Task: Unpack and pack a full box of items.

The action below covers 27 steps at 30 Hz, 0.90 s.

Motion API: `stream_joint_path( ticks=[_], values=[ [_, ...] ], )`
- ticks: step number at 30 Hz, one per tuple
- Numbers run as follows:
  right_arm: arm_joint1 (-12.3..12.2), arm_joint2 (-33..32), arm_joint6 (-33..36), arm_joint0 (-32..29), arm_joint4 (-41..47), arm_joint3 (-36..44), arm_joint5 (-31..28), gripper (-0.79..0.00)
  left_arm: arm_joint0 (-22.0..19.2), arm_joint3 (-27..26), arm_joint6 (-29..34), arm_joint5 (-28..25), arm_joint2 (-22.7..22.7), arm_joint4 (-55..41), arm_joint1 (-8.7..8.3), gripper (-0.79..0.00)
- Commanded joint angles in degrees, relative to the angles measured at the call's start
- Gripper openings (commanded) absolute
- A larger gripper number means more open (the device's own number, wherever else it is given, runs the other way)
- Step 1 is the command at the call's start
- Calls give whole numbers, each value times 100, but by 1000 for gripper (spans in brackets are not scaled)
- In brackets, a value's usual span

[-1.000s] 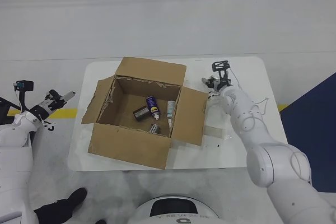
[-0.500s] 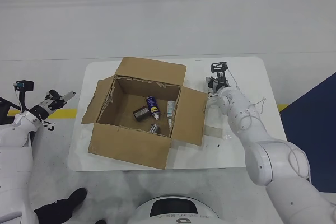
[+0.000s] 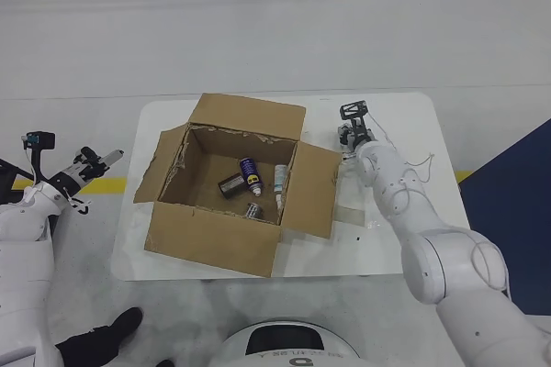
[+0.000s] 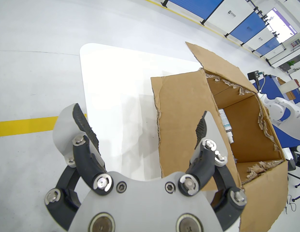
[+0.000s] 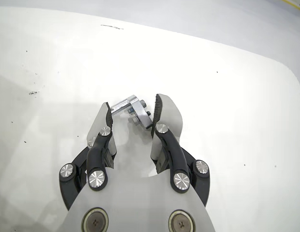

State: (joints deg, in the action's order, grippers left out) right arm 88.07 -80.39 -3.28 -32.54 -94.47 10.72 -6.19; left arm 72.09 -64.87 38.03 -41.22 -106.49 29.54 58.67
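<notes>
Metal bracket (image 5: pixel 140 114) sits low over the worktop (image 3: pixel 404 119), at 2 o'clock from the cardboard box (image 3: pixel 216 234), pinched across its ends by the half-closed right end effector (image 5: pixel 132 108). Step judged: packing, pick-up of this part. Next move calls for closing firmly on it, then lifting it toward the box. Left end effector (image 4: pixel 140 114) is wide apart and empty at 9 o'clock, off the worktop.
</notes>
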Motion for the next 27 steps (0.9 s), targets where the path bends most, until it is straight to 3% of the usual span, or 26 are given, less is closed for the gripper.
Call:
stream_joint_path(
  ticks=[1,27],
  values=[
    [-23,1,-150,-11,42,16,-103,-785,0,0,0,0,0,0,0,0],
    [-391,-63,-1421,-327,519,251,-611,-785,0,0,0,0,0,0,0,0]
  ],
)
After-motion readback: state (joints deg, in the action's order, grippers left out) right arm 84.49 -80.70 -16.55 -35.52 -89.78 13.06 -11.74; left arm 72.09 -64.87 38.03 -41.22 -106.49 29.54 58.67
